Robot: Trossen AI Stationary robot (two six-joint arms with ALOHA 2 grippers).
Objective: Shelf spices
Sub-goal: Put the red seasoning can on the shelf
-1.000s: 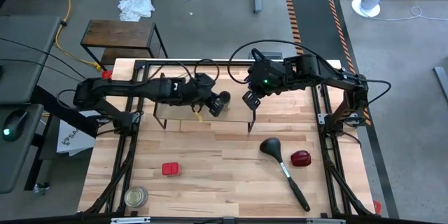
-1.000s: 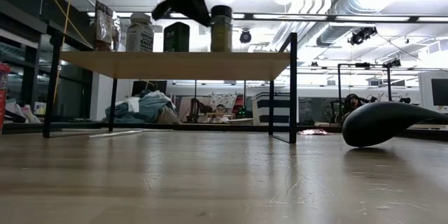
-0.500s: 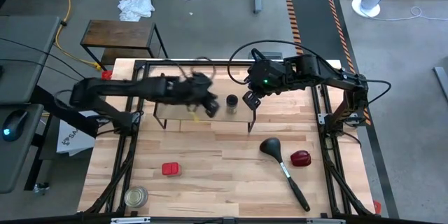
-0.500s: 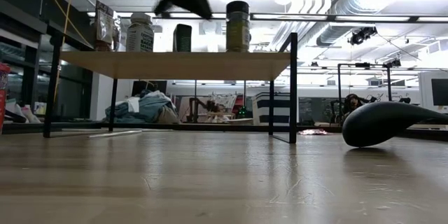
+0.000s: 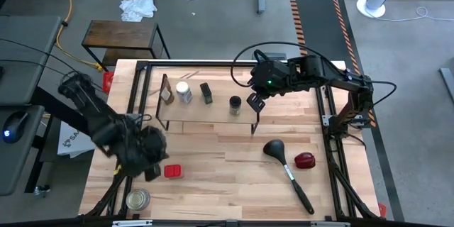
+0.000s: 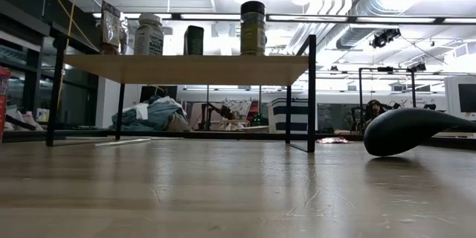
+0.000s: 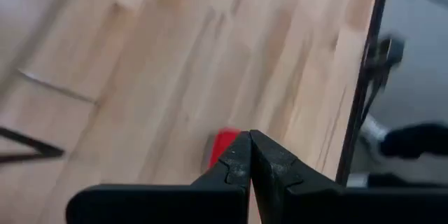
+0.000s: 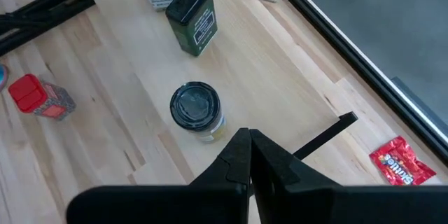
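Note:
The shelf (image 5: 213, 113) stands at the table's far middle. On its plywood top (image 6: 186, 69) stand a brown packet (image 5: 165, 92), a white-capped jar (image 5: 184, 92), a small black box (image 5: 206, 92) and a dark-lidded glass jar (image 5: 235, 104), each on its base. The red square tin (image 5: 173, 172) lies on the table near the left front. My left gripper (image 5: 151, 173) hovers just left of that tin, shut (image 7: 250, 155), holding nothing. My right gripper (image 5: 254, 101) hangs over the shelf's right end, shut (image 8: 250, 147), beside the dark-lidded jar (image 8: 196, 108).
A black ladle (image 5: 284, 162) and a rounded dark red object (image 5: 304, 160) lie on the table's near right. A wide clear jar with a metal lid (image 5: 137, 199) stands at the near left corner. Bare wood lies between the shelf and the near edge.
My left gripper has drawn away from the dark-lidded jar, leaving it upright on the shelf's right part. The arm has then swung fast toward the table's near left, ending beside the red tin. My right arm has kept still.

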